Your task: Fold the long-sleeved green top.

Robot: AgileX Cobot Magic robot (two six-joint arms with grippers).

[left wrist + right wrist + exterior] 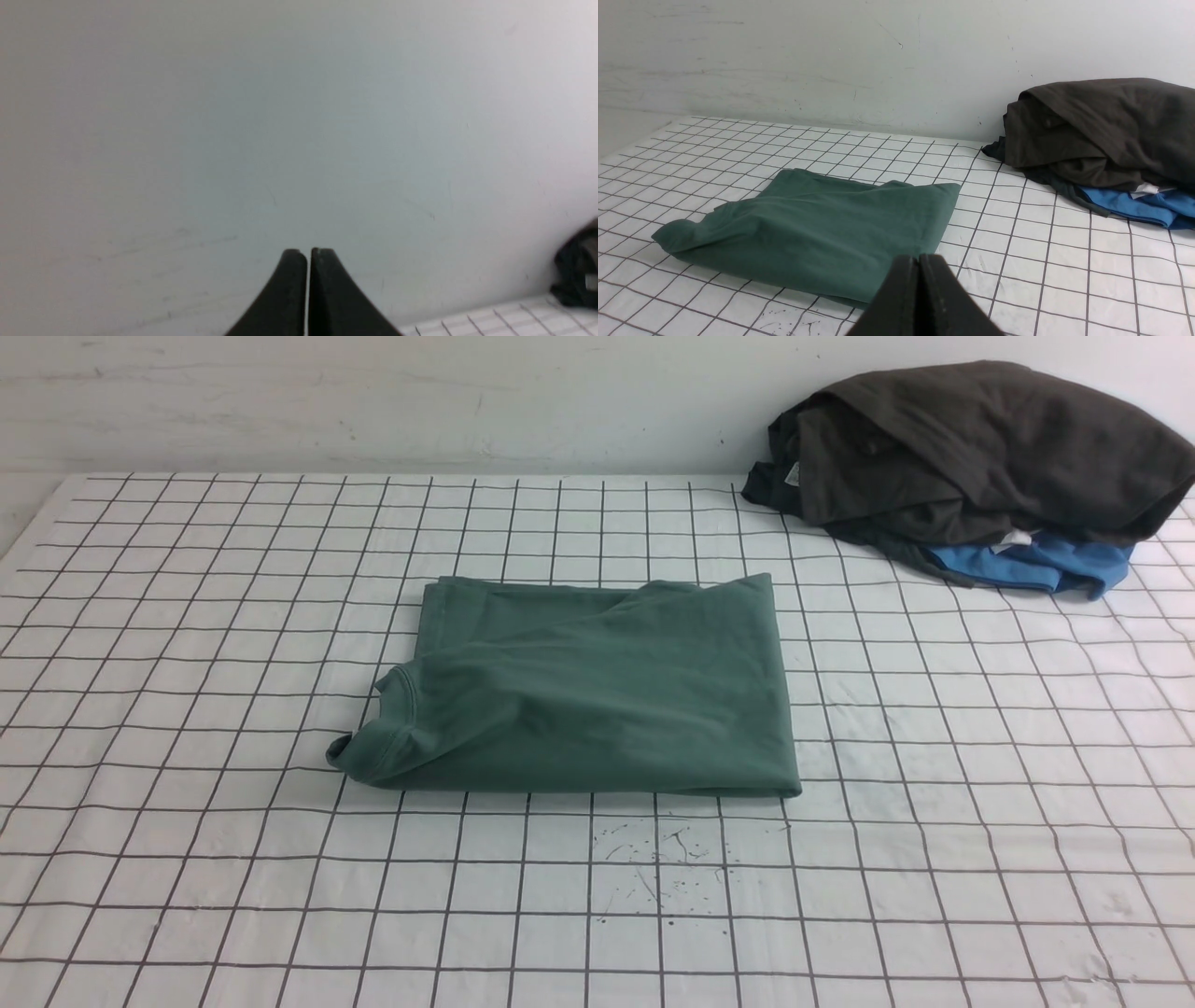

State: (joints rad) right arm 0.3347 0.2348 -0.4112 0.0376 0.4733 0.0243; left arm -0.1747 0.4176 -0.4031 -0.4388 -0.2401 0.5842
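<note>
The green long-sleeved top (pixel 597 695) lies folded into a flat rectangle in the middle of the gridded table, its ribbed neck at the left front corner. It also shows in the right wrist view as the green top (pixel 817 228). Neither arm appears in the front view. My left gripper (pixel 308 254) is shut with nothing in it, raised and facing the pale wall. My right gripper (pixel 919 259) is shut and empty too, held back from the near edge of the top.
A dark brown-grey bundled garment (pixel 980 448) sits at the back right against the wall, over a bright blue garment (pixel 1036 565). The white grid cloth (pixel 187 616) covers the table. Dark scribble marks (pixel 663 868) lie in front of the top.
</note>
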